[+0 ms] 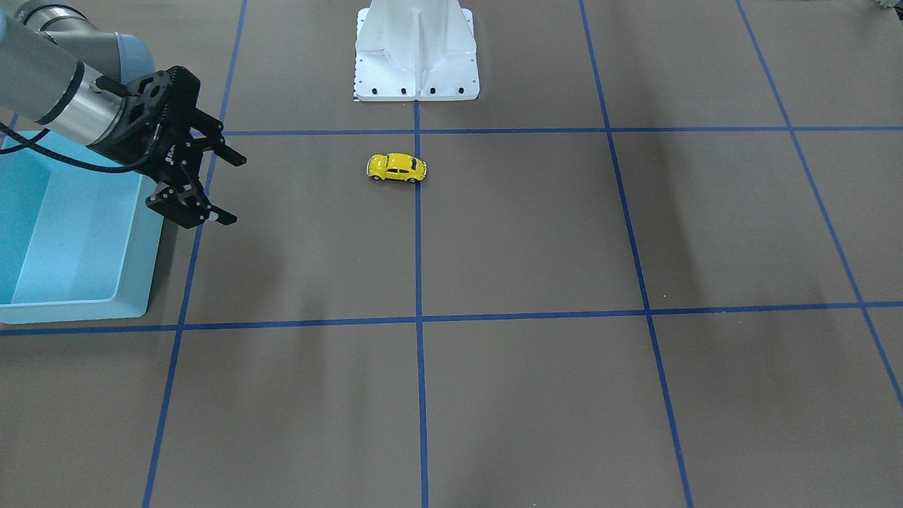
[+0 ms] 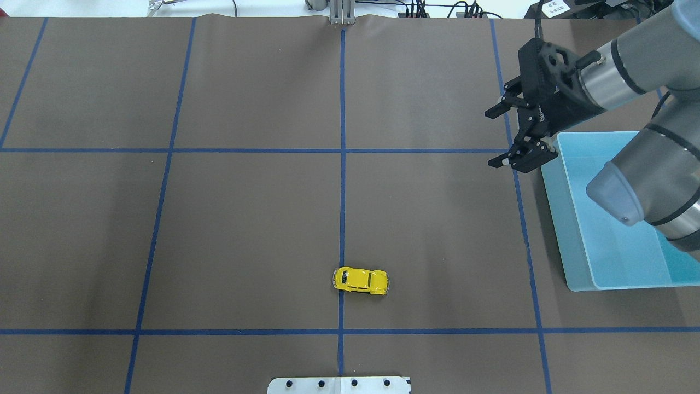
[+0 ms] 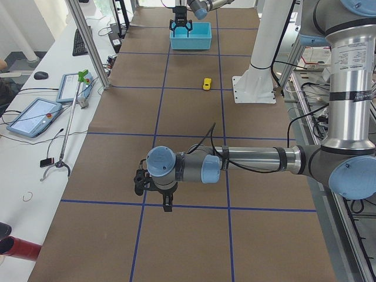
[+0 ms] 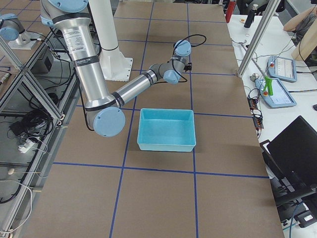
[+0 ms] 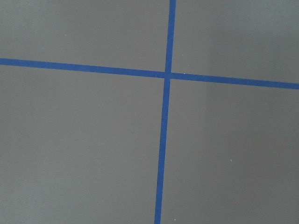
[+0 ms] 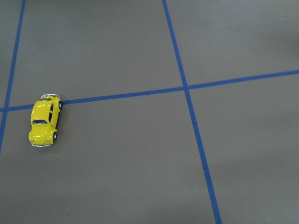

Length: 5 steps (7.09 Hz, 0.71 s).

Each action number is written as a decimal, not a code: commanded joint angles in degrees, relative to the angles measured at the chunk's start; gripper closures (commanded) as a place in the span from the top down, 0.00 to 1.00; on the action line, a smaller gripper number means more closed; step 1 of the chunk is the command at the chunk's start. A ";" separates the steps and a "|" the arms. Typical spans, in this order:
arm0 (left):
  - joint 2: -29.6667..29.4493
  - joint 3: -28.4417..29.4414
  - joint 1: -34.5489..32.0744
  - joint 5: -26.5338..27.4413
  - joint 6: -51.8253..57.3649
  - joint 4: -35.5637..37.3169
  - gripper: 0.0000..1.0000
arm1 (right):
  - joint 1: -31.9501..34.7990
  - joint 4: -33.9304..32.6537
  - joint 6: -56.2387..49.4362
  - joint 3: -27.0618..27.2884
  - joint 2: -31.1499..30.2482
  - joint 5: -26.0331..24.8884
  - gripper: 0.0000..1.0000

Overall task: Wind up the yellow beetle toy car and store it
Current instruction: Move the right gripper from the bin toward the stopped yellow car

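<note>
The yellow beetle toy car (image 1: 396, 168) stands on its wheels on the brown table, just in front of the robot's base. It also shows in the overhead view (image 2: 361, 280), the exterior left view (image 3: 207, 84) and the right wrist view (image 6: 45, 122). My right gripper (image 1: 234, 190) is open and empty, hovering beside the near corner of the light blue bin (image 1: 77, 310), far from the car; the overhead view shows this gripper (image 2: 490, 138) too. My left gripper (image 3: 154, 194) hangs over a tape crossing far from the car; I cannot tell whether it is open or shut.
The bin (image 2: 563, 219) sits at the table's right side, partly under my right arm, and looks empty. The white robot base (image 1: 416, 63) stands near the car. Blue tape lines grid the table. Tablets and tools lie on a side bench (image 3: 41, 111).
</note>
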 commanded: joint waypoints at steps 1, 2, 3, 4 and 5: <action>0.96 -0.49 -1.51 0.06 0.06 -0.08 1.00 | -5.64 13.56 -0.31 -9.49 2.01 4.06 1.00; 1.57 -0.49 -1.60 0.06 0.06 -0.17 1.00 | -6.71 17.89 -0.31 -15.72 4.64 7.04 1.00; 1.92 0.38 -1.61 -0.03 0.06 -0.08 1.00 | -7.59 17.58 0.56 -19.87 9.28 10.03 1.00; 2.45 0.30 -1.69 0.15 0.06 -0.08 1.00 | -8.82 17.49 3.79 -20.87 10.98 9.45 1.00; 2.63 0.39 -2.91 0.06 0.06 -0.08 1.00 | -10.74 17.58 6.43 -20.88 11.51 8.23 1.00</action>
